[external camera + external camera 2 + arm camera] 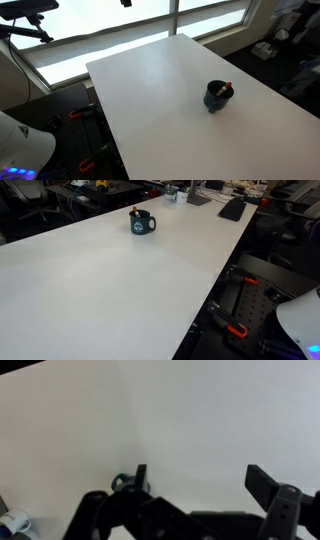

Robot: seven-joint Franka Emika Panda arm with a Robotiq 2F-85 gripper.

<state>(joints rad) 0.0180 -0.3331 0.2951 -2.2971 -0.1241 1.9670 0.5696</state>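
Observation:
A dark blue mug (pixel 218 96) stands on the white table (pixel 150 90), with a small reddish thing sticking out of its top. It shows in both exterior views (pixel 141 222). In the wrist view my gripper (pixel 200 480) is open and empty, high above the bare tabletop. A small part of the mug (pixel 122 482) peeks out just beside one dark finger. The gripper itself does not show in either exterior view.
The white robot base (pixel 22 150) sits off one table end and also shows in an exterior view (pixel 300 320). Red clamps (pixel 236 331) sit on the black mount beside the table. A keyboard (pixel 232 208) and clutter lie at the far end. Windows (pixel 110 30) run behind the table.

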